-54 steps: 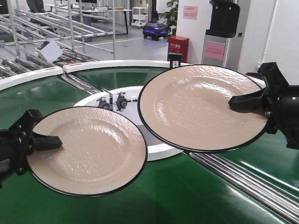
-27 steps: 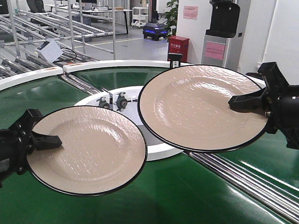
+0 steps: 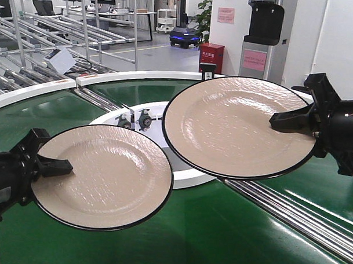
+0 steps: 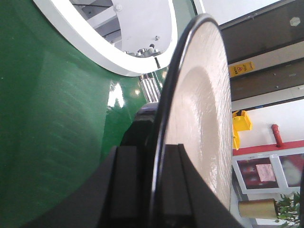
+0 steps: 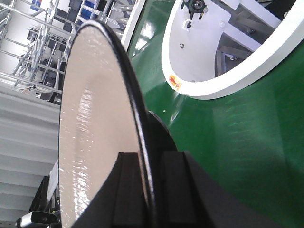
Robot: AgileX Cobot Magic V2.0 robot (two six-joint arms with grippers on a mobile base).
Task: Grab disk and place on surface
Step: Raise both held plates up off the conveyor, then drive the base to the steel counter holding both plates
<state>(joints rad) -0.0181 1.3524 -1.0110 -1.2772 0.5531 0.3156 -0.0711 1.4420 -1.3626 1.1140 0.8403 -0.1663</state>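
Observation:
Two beige disks with black rims hang tilted above the green belt. The left disk [image 3: 105, 176] is clamped at its left edge by my left gripper [image 3: 65, 168], which is shut on it. The right disk [image 3: 237, 125] sits higher, and my right gripper [image 3: 278, 121] is shut on its right edge. In the left wrist view the left gripper [image 4: 154, 161] pinches the rim of its disk [image 4: 199, 104]. The right wrist view shows the right gripper [image 5: 148, 166] pinching its disk [image 5: 95, 123] the same way. The dark taped surface is out of view.
The green ring conveyor belt [image 3: 219, 238] runs under both disks, with a white inner rim [image 3: 186, 177] and steel rollers [image 3: 289, 214] crossing it at the right. Metal racks [image 3: 52, 23] and a red box [image 3: 210, 54] stand behind.
Both disks and grippers keep their places in the view. The background and the white rim's fittings have slid slightly to the right.

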